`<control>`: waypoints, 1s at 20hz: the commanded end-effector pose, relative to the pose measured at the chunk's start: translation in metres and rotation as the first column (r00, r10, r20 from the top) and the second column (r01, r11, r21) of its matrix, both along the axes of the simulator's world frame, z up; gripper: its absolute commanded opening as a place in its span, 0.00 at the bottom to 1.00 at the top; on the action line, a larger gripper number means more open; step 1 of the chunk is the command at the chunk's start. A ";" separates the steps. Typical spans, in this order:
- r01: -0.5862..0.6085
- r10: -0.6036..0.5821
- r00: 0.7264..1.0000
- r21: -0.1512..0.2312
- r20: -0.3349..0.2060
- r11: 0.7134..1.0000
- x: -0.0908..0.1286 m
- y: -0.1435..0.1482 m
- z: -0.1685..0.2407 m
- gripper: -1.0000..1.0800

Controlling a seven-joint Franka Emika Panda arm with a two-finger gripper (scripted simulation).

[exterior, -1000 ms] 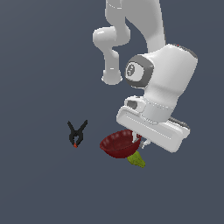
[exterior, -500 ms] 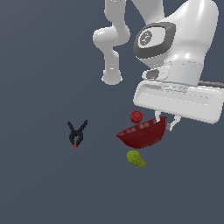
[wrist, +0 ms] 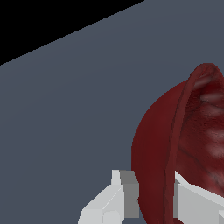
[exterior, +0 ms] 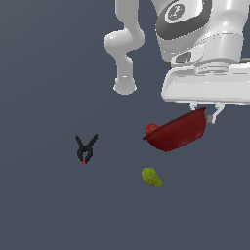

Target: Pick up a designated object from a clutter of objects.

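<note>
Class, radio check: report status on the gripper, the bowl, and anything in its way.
Gripper shut on dark red bowl, jaws on its rim. Bowl tilted, lifted. Small red ball beside it; pear and clamp apart.

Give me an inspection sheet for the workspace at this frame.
Surface: plain grey floor, no marks.
Job's thing: dark red bowl tilted, lifted clear of the floor, rim held.
Clutter: black clamp with red tip, apart at the exterior view's left; pear below the bowl; red ball at the bowl's edge, contact unclear.
Pincer: shut on the bowl's rim, one finger each side.
Cables: nothing seen.
Surroundings: nothing seen beyond the white arm.
</note>
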State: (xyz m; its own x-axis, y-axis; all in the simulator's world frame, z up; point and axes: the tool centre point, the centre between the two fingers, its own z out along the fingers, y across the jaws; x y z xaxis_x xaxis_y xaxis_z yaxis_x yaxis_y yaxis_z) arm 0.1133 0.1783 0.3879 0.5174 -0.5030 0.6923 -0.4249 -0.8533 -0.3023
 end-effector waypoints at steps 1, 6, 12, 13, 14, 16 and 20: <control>-0.007 0.006 0.999 0.005 0.036 1.000 -0.005 0.006 0.013 0.00; -0.016 0.015 0.996 0.009 0.083 1.000 -0.013 0.014 0.028 0.00; -0.022 0.021 0.993 0.011 0.119 1.000 -0.020 0.021 0.040 0.00; -0.023 0.021 0.992 0.011 0.123 1.000 -0.021 0.021 0.041 0.00; -0.023 0.021 0.992 0.012 0.126 1.000 -0.021 0.022 0.042 0.00; -0.024 0.022 0.991 0.012 0.129 1.000 -0.022 0.022 0.043 0.00; -0.023 0.022 0.992 0.011 0.128 1.000 -0.022 0.022 0.043 0.00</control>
